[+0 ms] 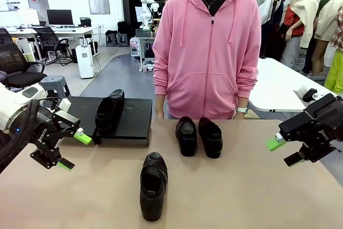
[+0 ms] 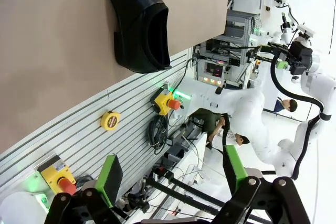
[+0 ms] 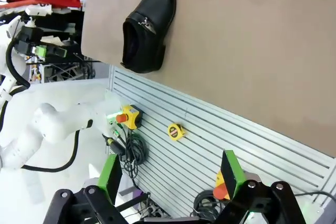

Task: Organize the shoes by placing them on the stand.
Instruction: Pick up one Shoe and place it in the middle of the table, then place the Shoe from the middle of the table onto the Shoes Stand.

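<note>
Viewing from the front: the stand (image 1: 134, 120) sits on the table (image 1: 246, 197), with one shoe (image 1: 110, 110) upright on it near its front edge. A pair of shoes (image 1: 186, 133) stands just right of the stand, before the person (image 1: 209, 52) (pink hoodie). A lone shoe (image 1: 153, 185) lies robot-side of the stand, off its right corner. The left gripper (image 1: 74, 152) hovers at the stand's left front. The right gripper (image 1: 284, 152) hangs well to the stand's right. Both jaws are wide and empty.

Left wrist: green pads (image 2: 110, 174) spread apart, lone shoe on the tabletop beyond them.

Right wrist: jaws equally wide, same shoe beyond.
</note>
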`<action>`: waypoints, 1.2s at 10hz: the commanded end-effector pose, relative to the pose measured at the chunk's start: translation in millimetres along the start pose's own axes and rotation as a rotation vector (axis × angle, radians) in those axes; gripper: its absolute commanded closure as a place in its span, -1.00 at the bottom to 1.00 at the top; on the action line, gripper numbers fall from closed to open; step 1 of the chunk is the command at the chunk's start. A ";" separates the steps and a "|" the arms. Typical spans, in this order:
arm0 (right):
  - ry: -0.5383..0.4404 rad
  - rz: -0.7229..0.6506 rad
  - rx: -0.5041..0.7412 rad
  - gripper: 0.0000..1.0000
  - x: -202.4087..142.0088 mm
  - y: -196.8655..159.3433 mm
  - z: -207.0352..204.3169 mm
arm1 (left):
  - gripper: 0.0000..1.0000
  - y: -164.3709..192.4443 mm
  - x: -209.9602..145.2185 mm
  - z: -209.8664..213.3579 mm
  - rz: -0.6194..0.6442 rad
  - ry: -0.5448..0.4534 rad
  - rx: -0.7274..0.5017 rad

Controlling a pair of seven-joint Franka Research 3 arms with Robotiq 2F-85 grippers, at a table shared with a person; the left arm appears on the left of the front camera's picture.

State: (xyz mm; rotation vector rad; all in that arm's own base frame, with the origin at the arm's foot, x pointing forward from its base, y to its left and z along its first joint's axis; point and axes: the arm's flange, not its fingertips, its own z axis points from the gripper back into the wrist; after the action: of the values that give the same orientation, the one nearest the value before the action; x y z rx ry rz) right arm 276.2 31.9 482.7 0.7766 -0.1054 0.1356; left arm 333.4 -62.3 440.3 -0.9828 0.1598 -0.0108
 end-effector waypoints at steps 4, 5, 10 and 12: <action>-0.011 0.027 0.026 -1.00 -3.3 7.0 5.2 | -1.00 0.1 -0.3 -0.2 -0.016 0.001 -0.015; -0.011 0.027 0.026 -1.00 -3.3 7.0 5.2 | -1.00 0.1 -0.3 -0.2 -0.016 0.001 -0.015; -0.011 0.027 0.026 -1.00 -3.3 7.0 5.2 | -1.00 0.1 -0.3 -0.2 -0.016 0.001 -0.015; -0.011 0.027 0.026 -1.00 -3.3 7.0 5.2 | -1.00 0.1 -0.3 -0.2 -0.016 0.001 -0.015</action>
State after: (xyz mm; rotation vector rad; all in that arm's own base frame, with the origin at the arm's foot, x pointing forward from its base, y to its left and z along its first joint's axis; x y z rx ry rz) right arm 270.5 32.0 488.3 0.7710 -0.1105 0.1427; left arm 333.4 -62.3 440.3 -0.9828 0.1598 -0.0108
